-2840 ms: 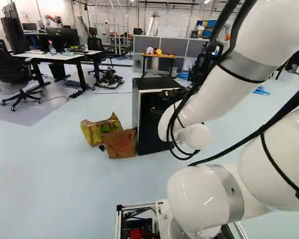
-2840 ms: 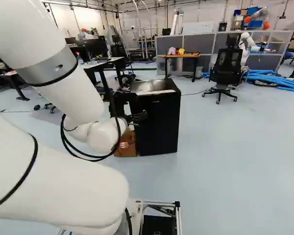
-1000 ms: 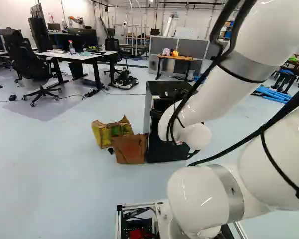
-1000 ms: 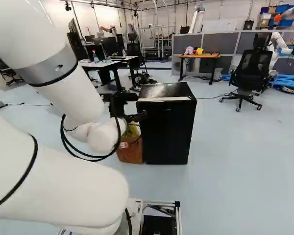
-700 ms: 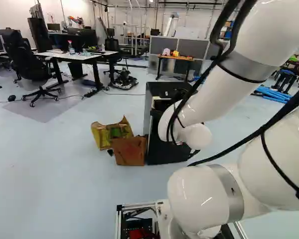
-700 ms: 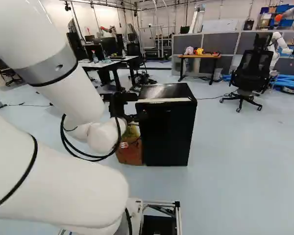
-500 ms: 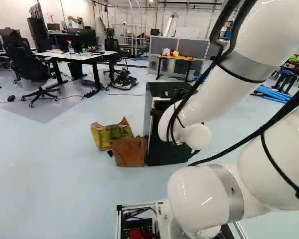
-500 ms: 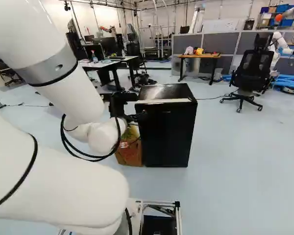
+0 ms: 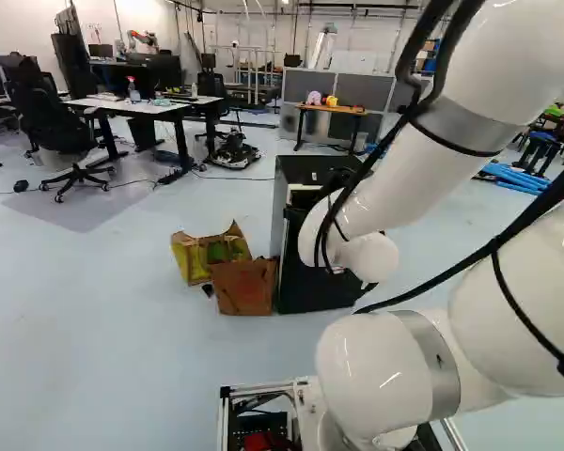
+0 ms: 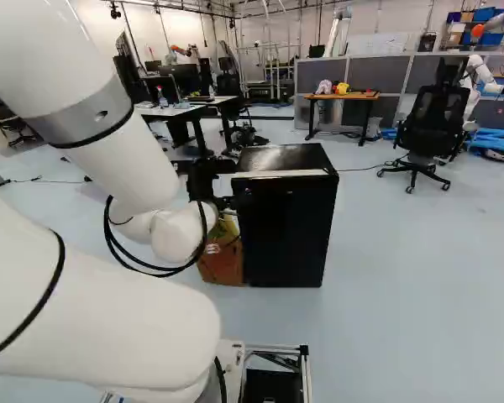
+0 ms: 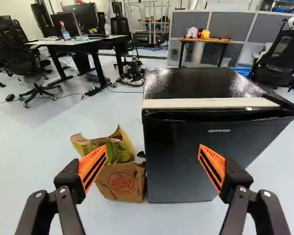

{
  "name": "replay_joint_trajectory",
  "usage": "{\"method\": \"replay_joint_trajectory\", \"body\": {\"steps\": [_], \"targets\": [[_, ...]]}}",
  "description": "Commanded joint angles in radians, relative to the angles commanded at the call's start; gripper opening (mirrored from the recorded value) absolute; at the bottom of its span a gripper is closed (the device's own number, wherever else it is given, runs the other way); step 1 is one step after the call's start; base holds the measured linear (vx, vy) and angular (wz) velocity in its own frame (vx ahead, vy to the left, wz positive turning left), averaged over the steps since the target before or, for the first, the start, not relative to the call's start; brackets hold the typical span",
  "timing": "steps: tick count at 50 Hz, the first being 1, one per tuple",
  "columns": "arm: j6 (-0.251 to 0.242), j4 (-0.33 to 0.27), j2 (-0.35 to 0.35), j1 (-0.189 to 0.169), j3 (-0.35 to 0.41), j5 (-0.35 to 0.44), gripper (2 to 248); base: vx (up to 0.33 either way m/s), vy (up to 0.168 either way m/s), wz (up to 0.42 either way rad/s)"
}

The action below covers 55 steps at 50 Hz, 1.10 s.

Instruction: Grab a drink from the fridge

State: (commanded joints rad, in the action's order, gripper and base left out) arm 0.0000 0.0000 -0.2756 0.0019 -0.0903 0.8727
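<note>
Though near, the black fridge (image 11: pixel 179 161) ahead of the spread gripper (image 10: pixel 240 201)

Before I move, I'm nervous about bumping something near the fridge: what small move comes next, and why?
I'd ease the gripper sideways, away from the bags, until both fingers face the fridge. The wrist view shows one open finger overlapping the bags, the other the fridge's front; going straight ahead might brush the bags.

wooden desk (image 11: pixel 216 39) before grey partitions (image 11: pixel 188 24)
</note>
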Motion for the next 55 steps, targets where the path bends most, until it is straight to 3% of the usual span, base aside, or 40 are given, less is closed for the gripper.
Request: {"method": "replay_joint_trajectory", "body": {"steps": [22,55], "targets": [[0.0,0.036,0.071,0.036,-0.062,0.0,247,0.0,0.0,0.0],[0.0,0.202,0.171,0.1,-0.153,0.027,247,0.0,0.0,0.0]]}}
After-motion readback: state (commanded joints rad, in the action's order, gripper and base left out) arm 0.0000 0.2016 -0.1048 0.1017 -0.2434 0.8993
